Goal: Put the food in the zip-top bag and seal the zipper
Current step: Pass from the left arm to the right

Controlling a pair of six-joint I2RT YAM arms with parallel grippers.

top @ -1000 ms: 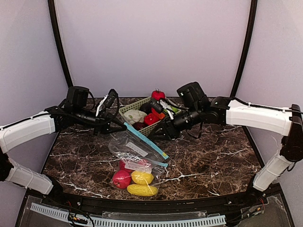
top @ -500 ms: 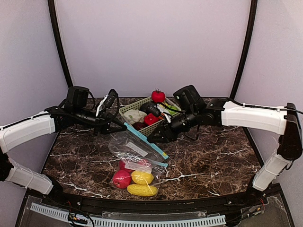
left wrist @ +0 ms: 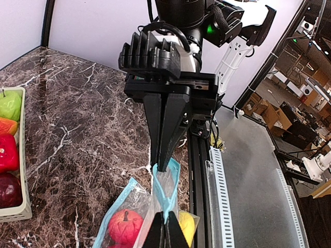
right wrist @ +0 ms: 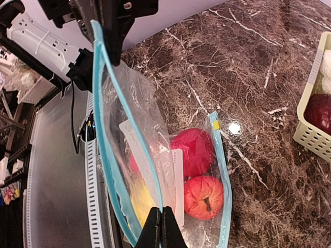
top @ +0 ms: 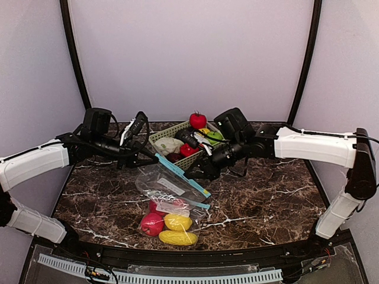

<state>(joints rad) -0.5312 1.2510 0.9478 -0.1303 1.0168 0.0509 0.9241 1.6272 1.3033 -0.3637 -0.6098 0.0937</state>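
Note:
The clear zip-top bag (top: pixel 169 192) lies on the table with its blue zipper strip (top: pixel 180 176) lifted. Inside it are two red fruits (top: pixel 151 223) and two yellow fruits (top: pixel 177 222). My left gripper (top: pixel 153 155) is shut on the far end of the zipper, fingertips closed on it in the left wrist view (left wrist: pixel 165 235). My right gripper (top: pixel 192 173) is shut on the same strip further along, which the right wrist view (right wrist: pixel 162 227) shows. More food sits in the basket: a red tomato (top: pixel 198 120), a pale cabbage (top: pixel 169 145), and red and green pieces.
The pale green slatted basket (top: pixel 159 137) stands at the back centre, just behind both grippers. Its edge shows in the left wrist view (left wrist: pixel 15 212) and in the right wrist view (right wrist: pixel 310 139). The table's near edge has a slotted rail (top: pixel 160 275).
My right arm has dipped a little at the zipper strip. The left arm and the bag's contents have not moved.

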